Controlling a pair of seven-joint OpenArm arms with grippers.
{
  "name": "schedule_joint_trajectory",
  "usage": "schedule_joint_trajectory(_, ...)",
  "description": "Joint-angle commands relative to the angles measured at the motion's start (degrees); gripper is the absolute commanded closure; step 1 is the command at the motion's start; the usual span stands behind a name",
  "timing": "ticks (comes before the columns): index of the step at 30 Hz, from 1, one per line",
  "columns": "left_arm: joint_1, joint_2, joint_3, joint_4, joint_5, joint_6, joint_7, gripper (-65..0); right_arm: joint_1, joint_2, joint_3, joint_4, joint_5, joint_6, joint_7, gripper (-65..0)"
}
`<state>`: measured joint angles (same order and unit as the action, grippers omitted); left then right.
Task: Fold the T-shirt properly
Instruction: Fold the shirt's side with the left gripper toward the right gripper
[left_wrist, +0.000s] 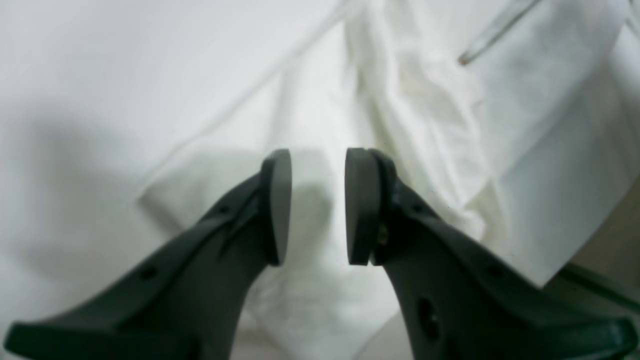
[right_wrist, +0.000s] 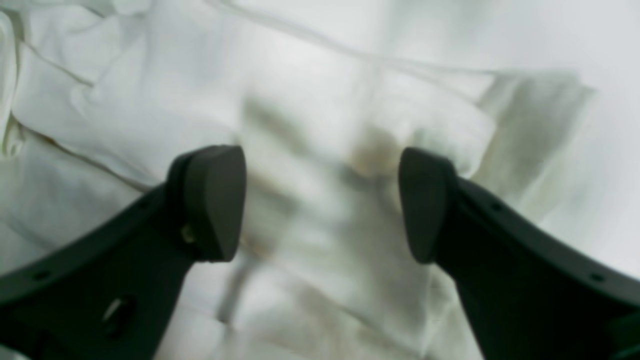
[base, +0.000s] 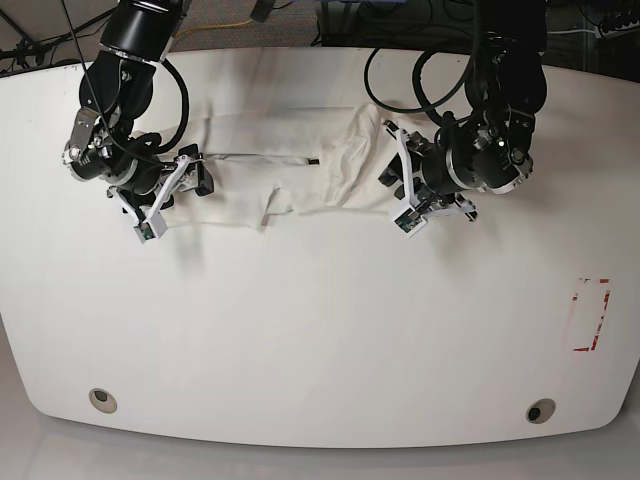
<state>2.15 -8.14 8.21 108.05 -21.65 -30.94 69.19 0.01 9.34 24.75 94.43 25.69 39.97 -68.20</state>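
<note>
T-shirt (base: 300, 178) number one and only: I count a single white garment, and it lies on the white bench (base: 320, 330) in the far half, stretched sideways between my two arms. It is not flat; I see it bunched and wrinkled, with more folds gathered at the side of my left arm. In the base view a small dark mark shows near its middle, too small for me to say what it is.

I count two tools. The left tool (left_wrist: 318, 206) sits at the bunched end of the shirt. From the left wrist camera its two pads stand near each other with a narrow gap, and white cloth lies below this gap. The pads are not pinching the cloth, only hanging above it.

The right tool (right_wrist: 322, 205) is at the other end of the shirt. Its pads stand wide apart, so it is released, and nothing is between them. Under it the cloth is blurred, with a faint yellowish spot.

Near the right edge of the bench I see one red rectangular marking (base: 588, 315). At the near edge there are two small round fittings (base: 100, 399). I see no container anywhere.
</note>
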Motion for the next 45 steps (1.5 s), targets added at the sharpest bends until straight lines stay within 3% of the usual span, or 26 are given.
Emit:
schedule_joint_trajectory(1, -0.88, 0.01, 4.32, 0.74, -0.37, -2.86, -0.66, -15.8, 0.91, 0.46, 0.17, 1.00, 0.72, 0.03, 0.73, -45.8)
schedule_joint_trajectory(7, -3.52, 0.27, 18.47, -2.42, 7.01, -8.67, -0.48, -15.8, 1.62, 0.46, 0.17, 0.82, 0.64, 0.03, 0.73, -45.8)
schedule_joint_trajectory(11, -5.01, 0.63, 26.03, -3.65, 11.32, -9.06, 1.10, -15.8, 1.79, 0.63, 0.17, 0.82, 0.64, 0.03, 0.64, -45.8)
schedule_joint_trajectory(20, -9.14, 8.63, 24.98, -1.10, 12.02, -9.06, 0.75, -15.8, 1.79, 0.37, 0.17, 0.82, 0.64, 0.03, 0.64, -45.8)
schedule_joint_trajectory(25, -9.85, 9.77, 21.73, -1.02, 12.20, -9.06, 1.01, -15.8, 1.79, 0.37, 0.17, 0.82, 0.64, 0.03, 0.64, -45.8)
schedule_joint_trajectory(30, -9.41, 4.49, 17.95, 0.30, 12.20, -9.06, 1.10, -15.8, 1.79, 0.37, 0.17, 0.73, 0.64, 0.03, 0.64, -45.8)
schedule_joint_trajectory(37, -6.42, -4.65, 17.86, 0.83, 12.11, -9.06, 1.10, -15.8, 1.70, 0.37, 0.17, 0.73, 0.64, 0.03, 0.64, -45.8)
schedule_joint_trajectory(45, -6.24, -7.81, 23.49, 0.65, 12.02, -9.06, 1.10, -15.7, 1.79, 0.37, 0.17, 0.73, 0.64, 0.03, 0.64, -45.8)
